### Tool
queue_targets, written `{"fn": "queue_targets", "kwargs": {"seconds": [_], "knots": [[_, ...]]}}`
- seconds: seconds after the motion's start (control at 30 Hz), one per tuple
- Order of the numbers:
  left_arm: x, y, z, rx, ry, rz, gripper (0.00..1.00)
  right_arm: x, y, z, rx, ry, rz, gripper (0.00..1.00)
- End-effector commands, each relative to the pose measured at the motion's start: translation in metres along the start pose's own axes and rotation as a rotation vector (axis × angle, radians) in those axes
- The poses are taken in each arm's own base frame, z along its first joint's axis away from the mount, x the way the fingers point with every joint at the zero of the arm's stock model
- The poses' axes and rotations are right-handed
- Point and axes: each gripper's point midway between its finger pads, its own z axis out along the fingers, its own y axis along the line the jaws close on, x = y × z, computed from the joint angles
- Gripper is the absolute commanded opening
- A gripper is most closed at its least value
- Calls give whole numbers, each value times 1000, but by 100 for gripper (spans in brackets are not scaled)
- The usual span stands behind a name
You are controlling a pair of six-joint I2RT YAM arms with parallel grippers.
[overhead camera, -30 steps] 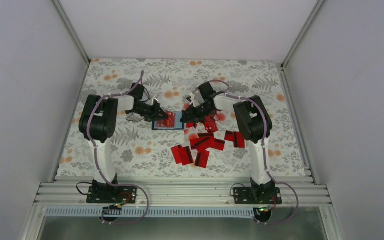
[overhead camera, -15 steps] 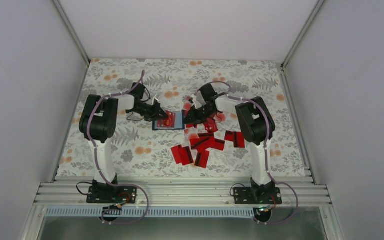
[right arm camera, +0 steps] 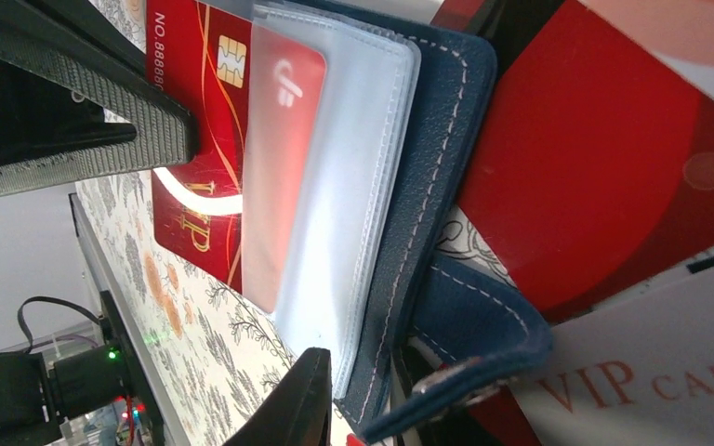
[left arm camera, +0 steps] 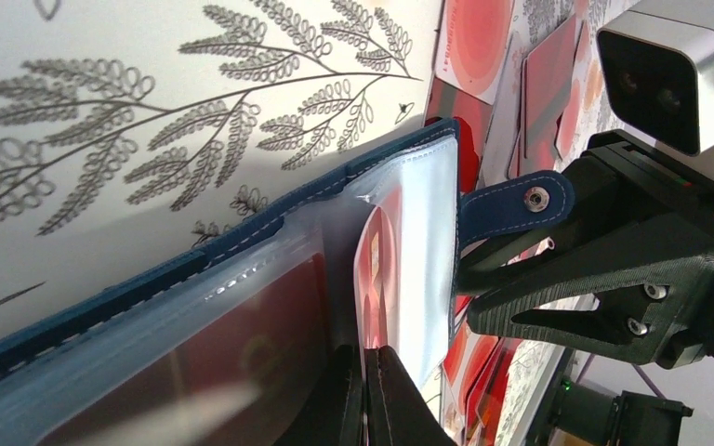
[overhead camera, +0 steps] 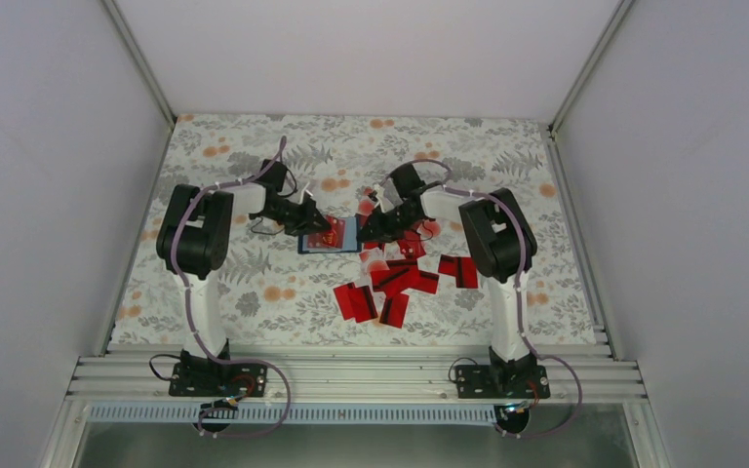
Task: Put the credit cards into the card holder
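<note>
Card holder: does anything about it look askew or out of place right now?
Yes. The card holder lies open, and a gold-lettered card sticks out well past its clear sleeve instead of sitting inside. The snap tab hangs loose. The remaining credit cards lie in an overlapping heap.

walls (overhead camera: 49,195): plain white | table (overhead camera: 254,292): floral cloth | rail (overhead camera: 351,375): aluminium, near edge

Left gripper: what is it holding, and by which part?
The left gripper pinches a red credit card by its near edge, far end inside the card holder's sleeve.
</note>
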Motion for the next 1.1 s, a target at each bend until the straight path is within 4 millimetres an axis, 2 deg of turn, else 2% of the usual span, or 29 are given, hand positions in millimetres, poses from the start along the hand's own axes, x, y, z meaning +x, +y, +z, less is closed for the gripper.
{"fn": "queue_targets", "kwargs": {"seconds": [0.0,0.2,0.3,0.53,0.67,0.8,0.9,1.0,1.07], "knots": [[6,12,17,-45,9,-28,3,5,-29,16,57,29,53,18],[7,4,25,-26,-2,-44,4,6,-27,21,39,38,52,17],[9,1,31,-34,7,-40,8,5,-26,23,31,39,51,17],[7,-6,32,-105,-12,-32,29,0,-24,24,24,36,44,17],[6,-10,29,-166,-29,-45,35,-2,-22,24,20,31,38,17],[5,-26,34,-191,-25,-44,42,-6,-19,23,14,23,31,17],[7,-38,39,-207,-2,-40,52,-8,-18,23,14,22,27,17],[6,-37,25,-282,-27,-42,62,-7,-19,22,21,24,26,17],[5,-34,12,-356,-44,-22,75,-6,-21,22,28,27,24,17]]}}
